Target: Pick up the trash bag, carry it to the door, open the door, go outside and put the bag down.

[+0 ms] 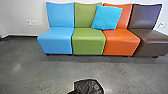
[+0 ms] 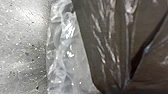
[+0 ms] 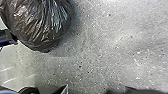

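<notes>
The trash bag is showing indoors before the coloured seats, door-opening and outdoor set-down are still awaiting, and whether either claw is gripping it I cannot tell.

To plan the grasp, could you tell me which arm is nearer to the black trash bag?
The left arm, it seems: the black trash bag looms close to its wrist camera, while the right arm's camera sees it from farther off, with floor beside it.
</notes>
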